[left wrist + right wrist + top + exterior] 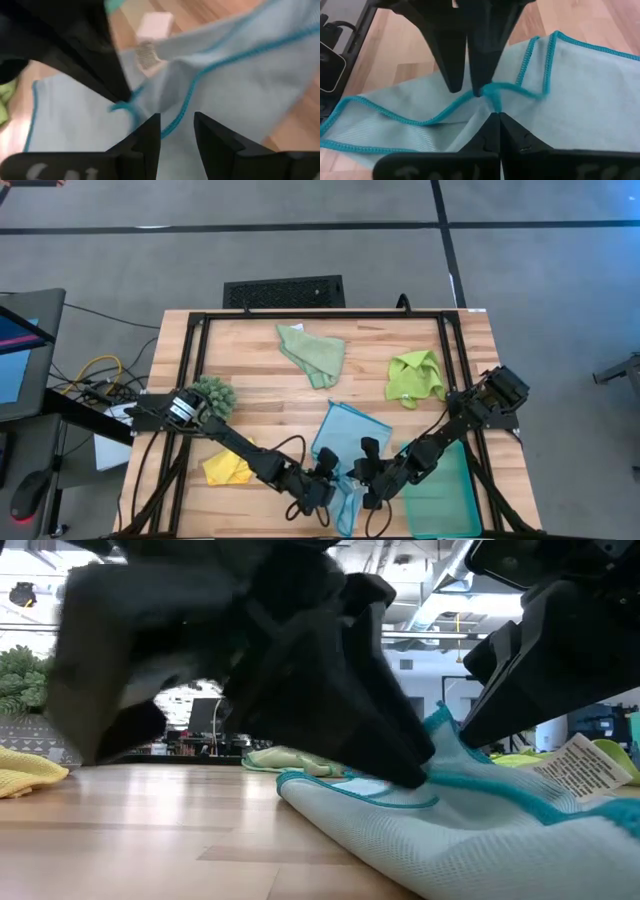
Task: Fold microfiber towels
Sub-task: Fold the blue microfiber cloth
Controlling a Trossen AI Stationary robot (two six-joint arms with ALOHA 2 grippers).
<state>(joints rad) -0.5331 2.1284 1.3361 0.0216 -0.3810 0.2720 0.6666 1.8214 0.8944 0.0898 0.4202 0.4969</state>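
We see bright, even overhead light on the pale wooden tabletop (270,390), with only soft shadows. In the low view, ceiling lamps glare and the near dark arms blur. The left wrist view is smeared and unfocused in parts.

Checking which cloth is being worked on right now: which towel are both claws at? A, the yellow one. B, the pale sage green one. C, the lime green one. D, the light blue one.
D: in the high view both claws meet at the light blue towel near the table's front edge, while the other three towels lie apart from them.
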